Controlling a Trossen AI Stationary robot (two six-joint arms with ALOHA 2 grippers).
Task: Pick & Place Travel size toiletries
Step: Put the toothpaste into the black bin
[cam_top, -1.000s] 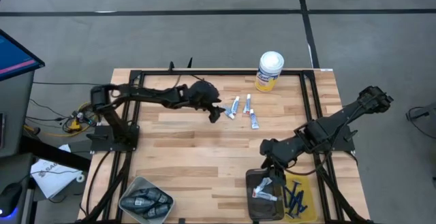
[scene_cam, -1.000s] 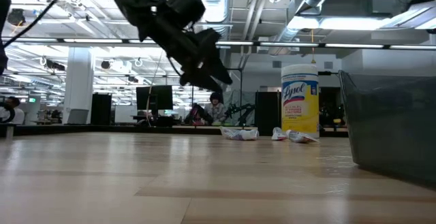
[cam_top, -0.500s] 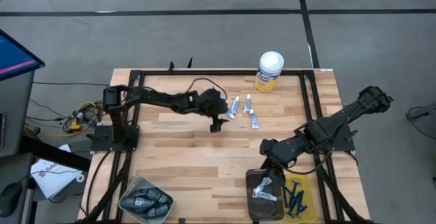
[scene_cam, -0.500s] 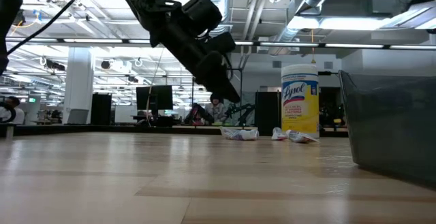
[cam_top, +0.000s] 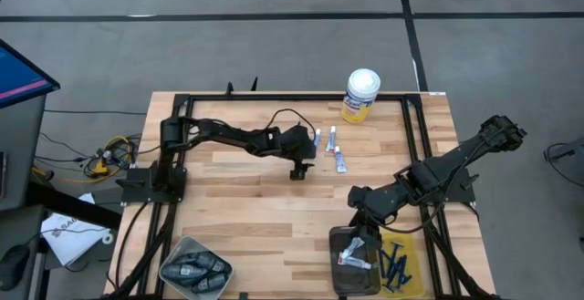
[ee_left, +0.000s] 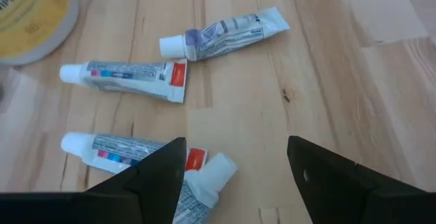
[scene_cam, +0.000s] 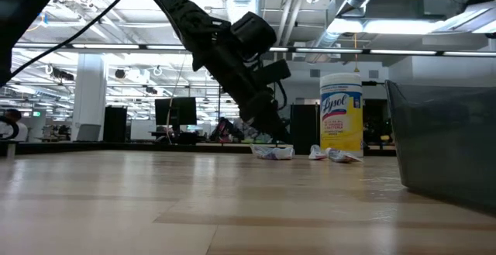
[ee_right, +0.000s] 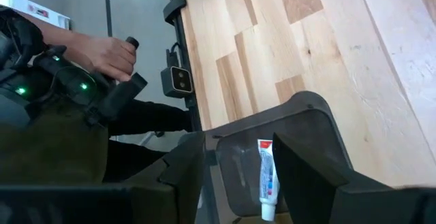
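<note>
High view: our left gripper (cam_top: 297, 169) sits just left of the tubes (cam_top: 327, 147) at table centre-far; tubes run roughly near-far.

Left wrist: fingers spread, empty. Tubes (ee_left: 126, 76) lie tightly clustered, so we risk pinching two or nudging neighbours.

Right wrist: right gripper (ee_right: 238, 176) open, empty, over grey bin (ee_right: 310, 125) holding two tubes.

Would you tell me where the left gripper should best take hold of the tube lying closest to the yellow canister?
Probably across its flat middle, coming from straight above: that tube lies flat, its middle free of its neighbours, so the open left gripper could close across its narrow width, clear of the yellow canister.
</note>
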